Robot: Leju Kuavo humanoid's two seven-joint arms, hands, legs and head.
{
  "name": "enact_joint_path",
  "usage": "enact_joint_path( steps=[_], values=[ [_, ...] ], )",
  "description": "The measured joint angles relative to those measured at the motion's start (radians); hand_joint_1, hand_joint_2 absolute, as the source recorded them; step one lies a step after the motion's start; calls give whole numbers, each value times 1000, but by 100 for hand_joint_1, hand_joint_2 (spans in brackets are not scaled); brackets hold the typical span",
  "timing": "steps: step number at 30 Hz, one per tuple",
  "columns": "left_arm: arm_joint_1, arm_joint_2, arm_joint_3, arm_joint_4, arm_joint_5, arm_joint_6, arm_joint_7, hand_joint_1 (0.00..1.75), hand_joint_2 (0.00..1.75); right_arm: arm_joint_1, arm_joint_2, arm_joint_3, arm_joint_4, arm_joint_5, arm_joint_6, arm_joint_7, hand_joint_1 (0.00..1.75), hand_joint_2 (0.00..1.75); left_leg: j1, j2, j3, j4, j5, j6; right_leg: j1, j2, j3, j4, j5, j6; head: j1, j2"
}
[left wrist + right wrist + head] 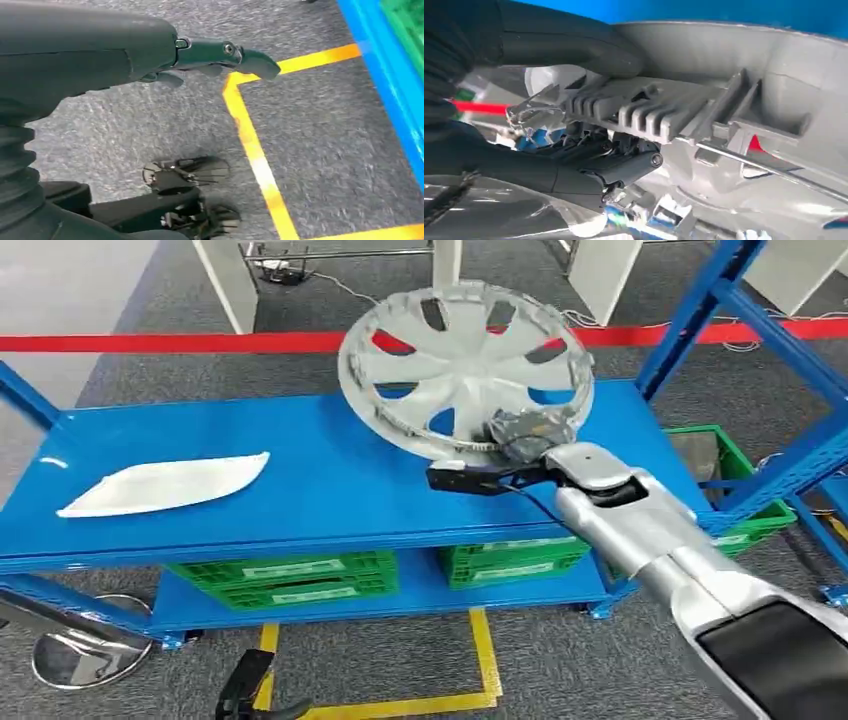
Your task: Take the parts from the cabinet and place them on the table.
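Gripping the lower rim of the silver hubcap (465,370), our right hand (520,435) holds it tilted up above the blue desk (320,490) — the disc leans away from the hand, its spoked face turned toward us, its lower edge just over the desk top. In the right wrist view our thumb (574,45) lies across one side of the rim and the darker fingers (599,170) close from the other, clamped on the ribbed clip and wire ring at the hubcap's back (734,100). The silver right forearm (680,560) runs back from the hand toward us.

Well to the left of that hand, a white curved panel (165,485) lies flat on the desk, apart from the hubcap. Below the hand, under the desk top, green crates (285,575) sit on the lower shelf, and another green crate (745,490) stands just right of the hand beside a blue rack frame (790,360). Beyond the hubcap a red tape line (170,342) crosses the grey carpet.

Our left hand (220,57) hangs low over the carpet, holding nothing, its fingers stretched out — beneath it runs yellow floor tape (252,145), with the blue edge of the desk frame (385,75) farther off.
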Motion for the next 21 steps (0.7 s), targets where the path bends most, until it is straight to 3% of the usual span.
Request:
enact_joint_path(
  steps=[2,5,6,7,9,10,11,12,13,16,17,19,21],
  values=[
    [0,-2,2,0,0,0,-2,0,175,-9,-13,10,-48,-7,2,4,175,175,10,1,7,-16,7,11,0,-3,-19,19,-26,10,0,0],
    [1,-3,3,0,1,0,-5,0,175,-26,-31,22,-97,-16,9,5,175,175,10,3,7,-16,8,17,-3,-3,-109,232,-127,22,5,0],
    [1,-2,4,0,4,1,-5,0,175,-27,-33,26,-109,-19,12,7,175,175,10,3,7,-16,8,17,-3,-3,-141,295,-143,25,5,0],
    [1,-2,5,0,4,1,-5,0,175,-28,-38,30,-116,-21,15,8,175,175,10,2,8,-15,8,17,-5,-3,-152,314,-135,27,5,0],
    [0,-2,6,0,4,4,-6,0,175,-32,-47,34,-132,-24,22,14,175,175,10,-3,9,-15,8,17,-6,-4,-121,237,-67,25,6,0],
    [0,-2,6,0,4,5,-6,0,175,-40,-49,35,-141,-27,24,16,175,175,10,-4,10,-13,7,15,-6,-5,-74,131,-12,23,5,0],
    [-1,-2,7,0,4,7,-6,0,175,-53,-55,34,-151,-31,24,17,175,175,10,-4,10,-11,5,12,-6,-8,-35,45,25,21,5,0],
    [-1,-2,8,0,3,8,-6,0,175,-68,-59,34,-156,-33,24,18,175,175,9,-3,7,-14,5,7,-4,-10,-23,21,-1,17,5,0],
    [-1,-2,8,0,3,10,-6,0,175,-83,-60,34,-162,-35,26,18,175,175,4,-3,1,-4,4,1,-1,-7,-6,0,5,14,6,0],
    [-1,-3,11,0,16,14,0,0,175,-108,-70,34,-183,-45,30,16,175,175,5,-2,1,-8,9,-11,2,-5,-12,9,2,-4,6,0],
    [-2,-3,15,0,17,19,5,0,175,-114,-71,34,-185,-47,30,17,175,175,4,-2,2,-7,5,-16,-3,-5,-10,4,5,-10,6,0],
    [-2,-3,18,0,18,57,31,0,175,-122,-71,32,-209,-62,23,23,175,175,6,1,-16,39,-35,-26,-6,-5,-6,2,6,-17,0,0],
    [-2,-3,25,0,21,82,59,0,175,-122,-71,32,-238,-64,-20,23,175,175,6,1,-88,214,-121,-30,-5,-3,-6,2,6,-22,0,0]
  ],
)
